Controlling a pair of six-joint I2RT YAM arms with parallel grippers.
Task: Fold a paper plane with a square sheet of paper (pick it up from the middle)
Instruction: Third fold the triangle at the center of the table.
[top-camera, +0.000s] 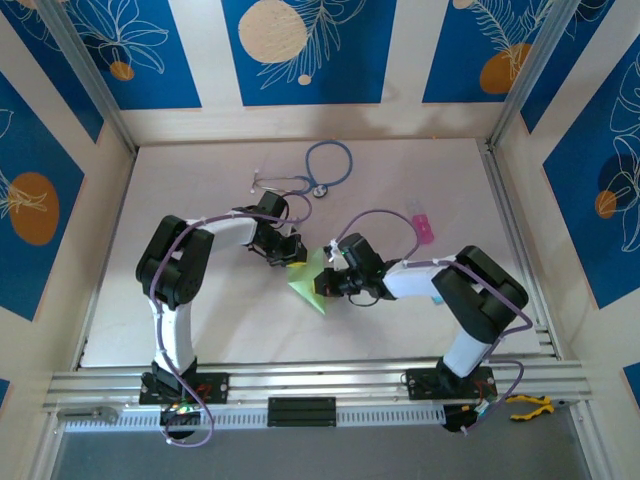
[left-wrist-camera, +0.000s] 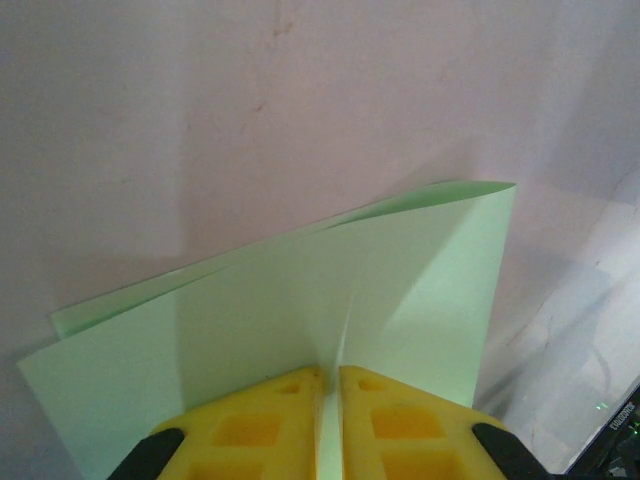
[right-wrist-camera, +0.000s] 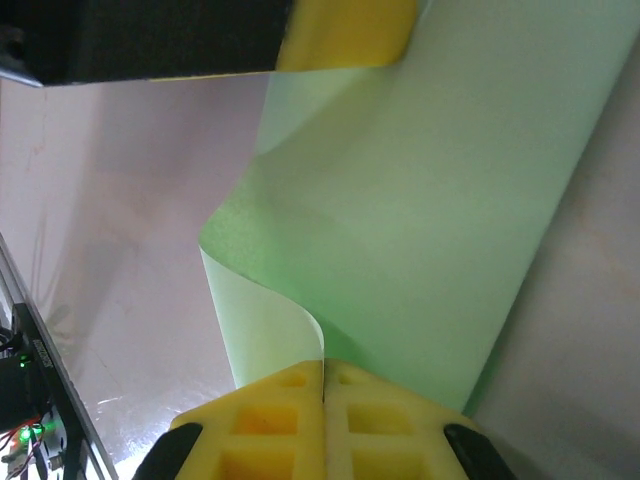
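Observation:
The square sheet of paper (top-camera: 306, 283) is pale green and folded into a triangle-like shape, held between both grippers at the middle of the table. My left gripper (top-camera: 289, 254) is shut on its upper edge. In the left wrist view the paper (left-wrist-camera: 300, 300) spreads out doubled from the yellow fingertips (left-wrist-camera: 330, 378). My right gripper (top-camera: 331, 284) is shut on the paper's right side. In the right wrist view the sheet (right-wrist-camera: 430, 220) curls up from the closed jaws (right-wrist-camera: 323, 368) toward the left gripper's yellow finger (right-wrist-camera: 345, 35).
A blue stethoscope (top-camera: 312, 171) lies at the back of the table. A small pink block (top-camera: 424, 228) sits to the right of the grippers. The aluminium rail (top-camera: 300, 385) runs along the near edge, with yellow-handled pliers (top-camera: 530, 405) at its right end.

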